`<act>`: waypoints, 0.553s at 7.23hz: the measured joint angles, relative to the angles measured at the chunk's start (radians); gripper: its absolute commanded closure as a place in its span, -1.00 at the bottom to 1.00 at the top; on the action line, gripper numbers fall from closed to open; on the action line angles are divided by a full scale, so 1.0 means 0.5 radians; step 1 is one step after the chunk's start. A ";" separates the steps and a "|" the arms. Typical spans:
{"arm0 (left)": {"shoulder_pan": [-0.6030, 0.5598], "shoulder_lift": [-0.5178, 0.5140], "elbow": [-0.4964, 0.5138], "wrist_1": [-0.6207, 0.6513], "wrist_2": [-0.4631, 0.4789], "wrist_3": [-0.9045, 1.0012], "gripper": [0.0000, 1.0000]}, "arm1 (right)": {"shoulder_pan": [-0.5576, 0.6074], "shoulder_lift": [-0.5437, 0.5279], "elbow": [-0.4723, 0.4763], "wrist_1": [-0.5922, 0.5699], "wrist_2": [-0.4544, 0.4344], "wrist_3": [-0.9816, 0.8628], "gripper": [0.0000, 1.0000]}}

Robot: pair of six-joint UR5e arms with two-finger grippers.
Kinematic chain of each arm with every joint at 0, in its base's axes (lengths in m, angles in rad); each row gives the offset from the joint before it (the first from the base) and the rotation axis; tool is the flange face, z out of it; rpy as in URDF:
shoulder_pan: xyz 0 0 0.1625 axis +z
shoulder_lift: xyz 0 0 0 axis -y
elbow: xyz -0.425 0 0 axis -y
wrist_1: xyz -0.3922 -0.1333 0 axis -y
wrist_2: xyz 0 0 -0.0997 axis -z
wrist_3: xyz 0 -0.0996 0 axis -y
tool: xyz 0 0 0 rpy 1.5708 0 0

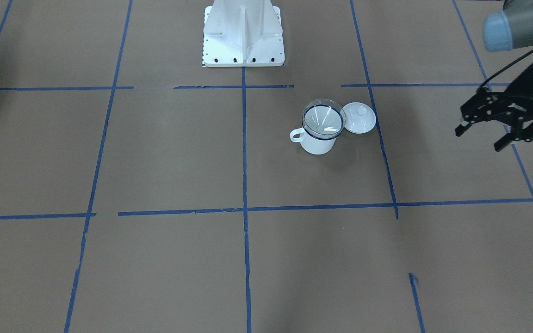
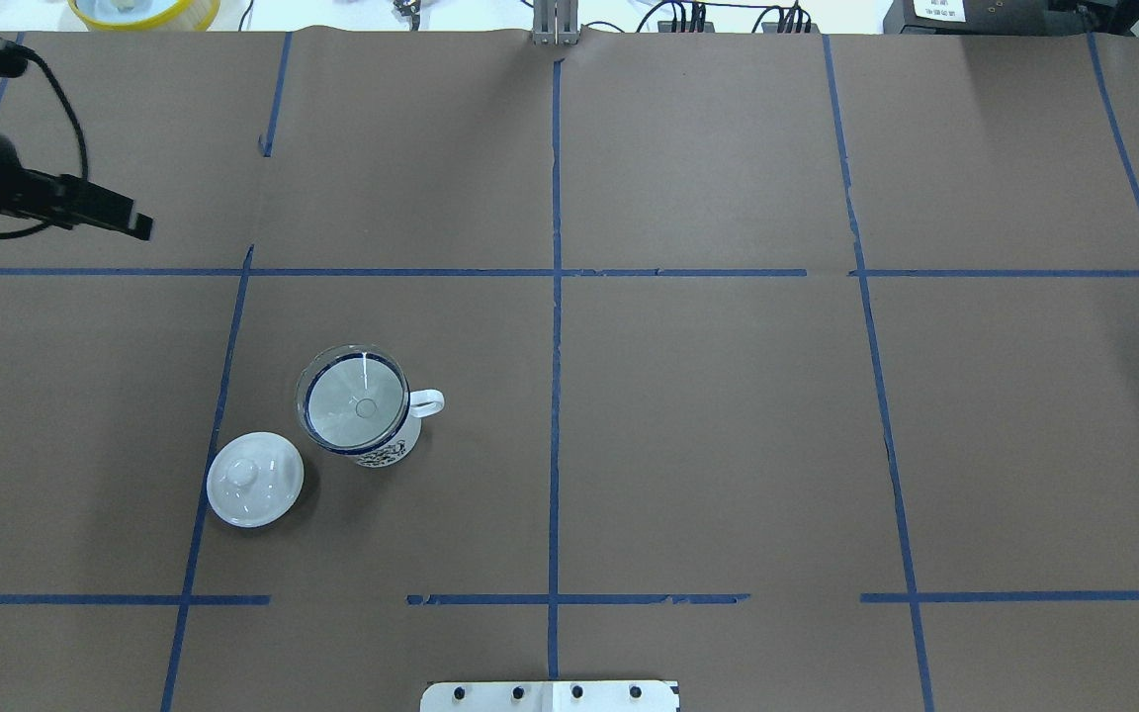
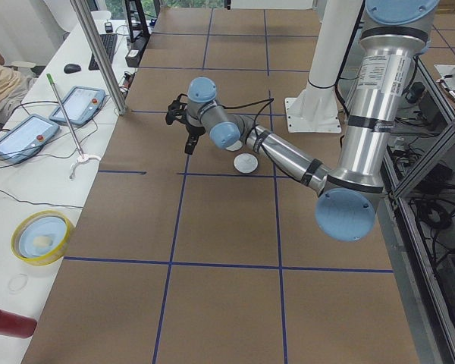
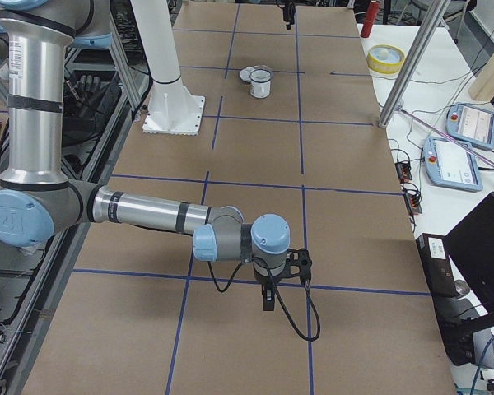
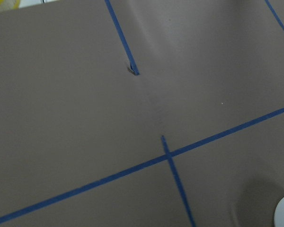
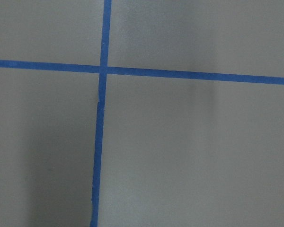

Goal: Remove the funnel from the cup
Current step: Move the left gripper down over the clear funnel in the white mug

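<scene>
The clear funnel (image 1: 323, 119) sits upright in the white cup (image 1: 317, 144) with the dark blue rim, its handle towards the table's middle. Both also show in the overhead view: funnel (image 2: 357, 400), cup (image 2: 389, 450). My left gripper (image 1: 480, 138) is open and empty, held above the table well to the outer side of the cup; in the overhead view (image 2: 125, 220) it is at the far left. My right gripper (image 4: 267, 290) shows only in the exterior right view, far from the cup (image 4: 261, 82); it is open.
A round white lid with a knob (image 1: 359, 118) lies on the table right beside the cup, on the left gripper's side; it also shows in the overhead view (image 2: 255, 479). The robot's white base (image 1: 243, 32) stands behind. Blue tape lines cross the brown table.
</scene>
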 measured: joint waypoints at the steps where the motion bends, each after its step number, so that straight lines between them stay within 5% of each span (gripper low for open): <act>1: 0.212 -0.089 -0.049 0.050 0.153 -0.301 -1.00 | 0.000 0.000 0.000 0.000 0.000 0.000 -1.00; 4: 0.682 -0.483 -0.107 0.591 0.588 -0.839 -1.00 | 0.000 0.000 0.000 0.000 0.000 0.000 -1.00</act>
